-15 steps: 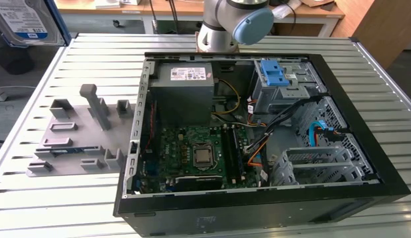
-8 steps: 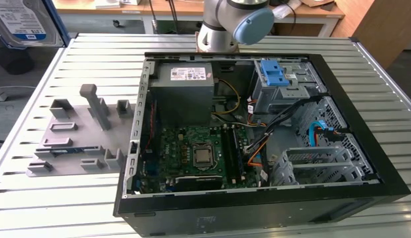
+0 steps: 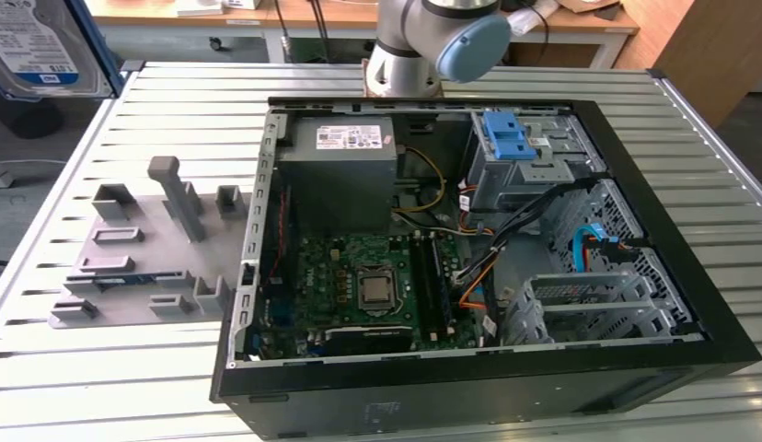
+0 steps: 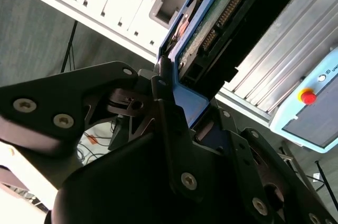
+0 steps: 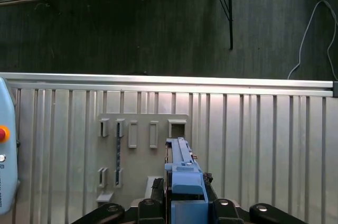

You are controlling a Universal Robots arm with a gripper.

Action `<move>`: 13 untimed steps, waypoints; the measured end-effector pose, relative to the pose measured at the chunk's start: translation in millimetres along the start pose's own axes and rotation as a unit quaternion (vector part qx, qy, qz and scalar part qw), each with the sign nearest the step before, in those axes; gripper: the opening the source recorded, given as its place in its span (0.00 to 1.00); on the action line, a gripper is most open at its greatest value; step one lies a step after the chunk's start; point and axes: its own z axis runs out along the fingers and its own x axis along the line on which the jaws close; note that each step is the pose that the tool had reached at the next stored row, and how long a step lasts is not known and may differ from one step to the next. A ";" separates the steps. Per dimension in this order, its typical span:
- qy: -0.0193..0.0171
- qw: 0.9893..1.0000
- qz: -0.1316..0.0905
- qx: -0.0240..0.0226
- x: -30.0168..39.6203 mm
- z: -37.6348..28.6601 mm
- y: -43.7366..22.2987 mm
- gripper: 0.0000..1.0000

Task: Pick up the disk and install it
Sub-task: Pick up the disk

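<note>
exterior view: disk [image 3: 35,46] at the exterior view's upper left, label facing the camera, well apart from the open computer case [image 3: 627,184] | second wrist view: gripper [image 4: 179,84] clamped on the disk's blue frame, long axis running straight out from the fingers | first wrist view: disk edge-on, pointing toward the grey holder plate [image 5: 142,123]

Soft, even light fills the exterior view: the slatted table [image 3: 98,368] shows pale glare, and the computer case [image 3: 479,401] has a shaded interior. In the second wrist view the gripper [image 4: 185,97] is dark, nearly silhouetted, while the disk [image 4: 208,26] catches light and the floor [image 4: 37,39] is dim.
</note>
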 end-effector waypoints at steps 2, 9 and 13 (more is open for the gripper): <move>0.000 1.000 0.000 0.000 5.4 -0.1 0.0 0.36; 0.000 1.000 0.000 0.000 21.0 -0.6 0.2 0.36; 0.000 1.000 0.000 0.000 21.4 -0.6 0.1 0.36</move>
